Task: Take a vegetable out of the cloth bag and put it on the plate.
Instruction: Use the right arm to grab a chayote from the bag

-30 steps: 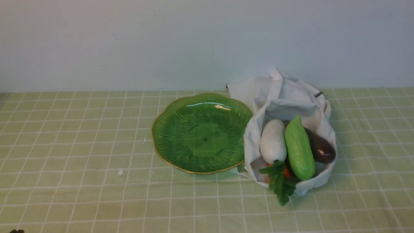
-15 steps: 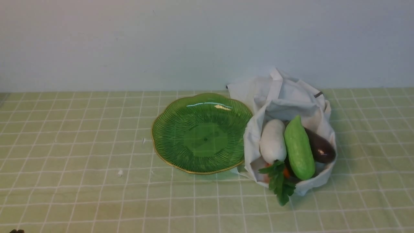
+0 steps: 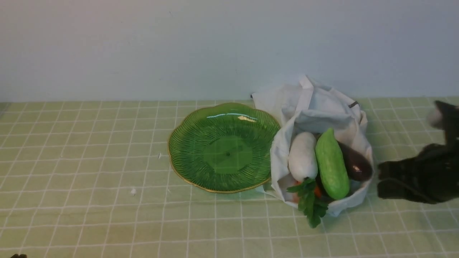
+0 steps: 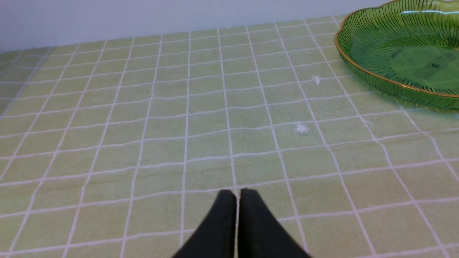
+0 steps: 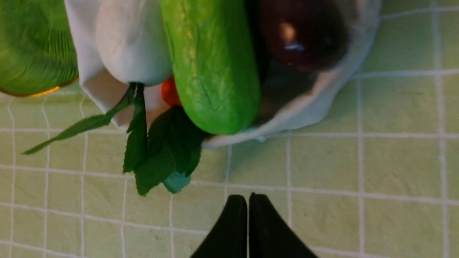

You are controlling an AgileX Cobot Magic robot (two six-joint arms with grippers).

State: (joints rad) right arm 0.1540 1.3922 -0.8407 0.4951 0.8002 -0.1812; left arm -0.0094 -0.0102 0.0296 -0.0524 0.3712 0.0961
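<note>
Now the right gripper (image 5: 248, 199) has come in beside the bag (image 3: 315, 107), closed tight, holding nothing. The cucumber (image 3: 332, 165) sits in the bag; nothing is on the plate (image 3: 215, 122) yet.

A stubby light green vegetable (image 3: 332, 165) with faintly bumpy matte skin lies lengthwise in the open mouth of a wrinkled white cloth bag (image 3: 312, 104), its rounded near end at the bag's rim. Just left of the bag, a round translucent green ribbed plate (image 3: 200, 136) with a thin gold rim sits flat on the surface (image 3: 89, 161).
</note>
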